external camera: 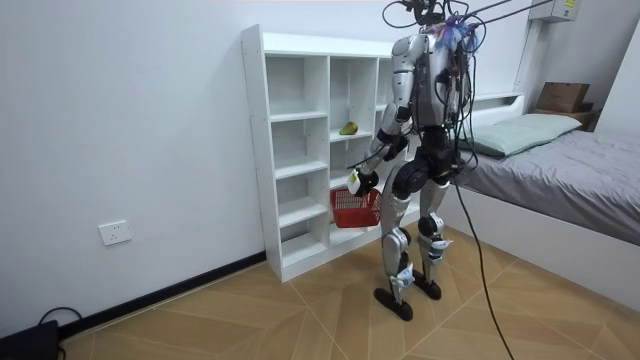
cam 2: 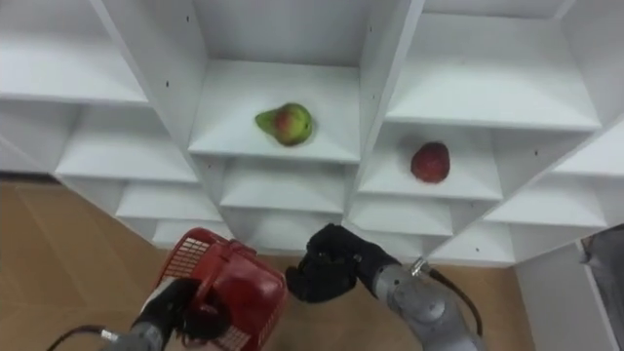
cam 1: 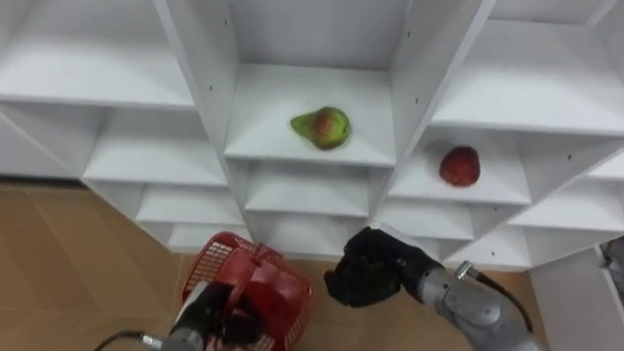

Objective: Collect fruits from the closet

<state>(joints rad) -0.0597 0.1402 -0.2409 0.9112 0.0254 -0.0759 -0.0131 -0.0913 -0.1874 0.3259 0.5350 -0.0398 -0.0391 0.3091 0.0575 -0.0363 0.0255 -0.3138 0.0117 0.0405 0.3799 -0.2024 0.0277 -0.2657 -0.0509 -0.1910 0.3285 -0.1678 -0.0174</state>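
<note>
— So, what was each hand doing?
— The left hand (cam 1: 208, 310) was clamped on the near edge of a red plastic mesh basket (cam 1: 263, 288), with its fingers curled round it. I could not tell whether it gripped the rim or a handle. The right hand (cam 1: 366, 271) hung just beside the basket, apart from it, its dark fingers curled inward with nothing in them.
— And the fruit?
— Both pieces lay in the white shelf unit (cam 1: 146, 156) that the robot stood facing. A green-and-red pear-shaped fruit (cam 1: 322, 127) lay on its side in the middle compartment. A round red fruit (cam 1: 459, 166) sat in the compartment to its right, one shelf lower. Both hands were well below them.
— Anything hard to make out?
— The basket's lower part and the left wrist were cut off by the bottom edge. The basket was tilted, so I could not tell what was inside it.
</note>
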